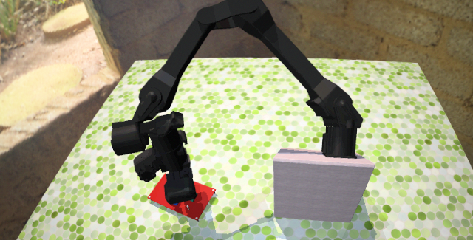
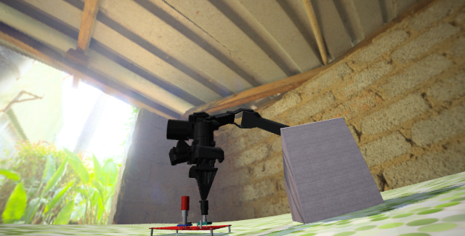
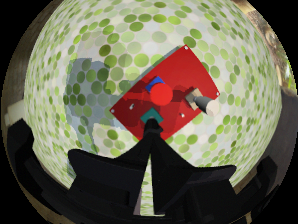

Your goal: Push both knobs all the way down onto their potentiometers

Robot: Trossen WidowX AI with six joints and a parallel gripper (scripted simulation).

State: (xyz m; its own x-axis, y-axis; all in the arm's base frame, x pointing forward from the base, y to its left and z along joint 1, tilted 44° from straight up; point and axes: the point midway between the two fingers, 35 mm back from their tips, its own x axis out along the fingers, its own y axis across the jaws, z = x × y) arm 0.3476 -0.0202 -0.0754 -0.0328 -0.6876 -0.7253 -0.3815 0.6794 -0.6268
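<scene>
The red circuit board point(image 1: 159, 192) point(image 2: 165, 228) point(image 3: 187, 65) stands on short legs. My gripper point(image 2: 204, 198) point(image 3: 152, 136) is shut and points down; its tips appear to meet the top of the black knob point(image 2: 204, 207) point(image 3: 151, 123). That knob stands upright over the teal potentiometer point(image 3: 151, 115), with bare shaft showing below it in the exterior view. The red knob point(image 2: 185, 202) point(image 3: 161, 93) is upright over the blue potentiometer point(image 3: 153, 82), with a length of grey shaft below it. In the top view the gripper hides both knobs.
A beige-based part with a dark body and cream top point(image 3: 212, 107) rises from the board beside the red knob. The grey block point(image 1: 314, 192) point(image 2: 327, 171) stands at the arm's base. Small light pins stick up from the board.
</scene>
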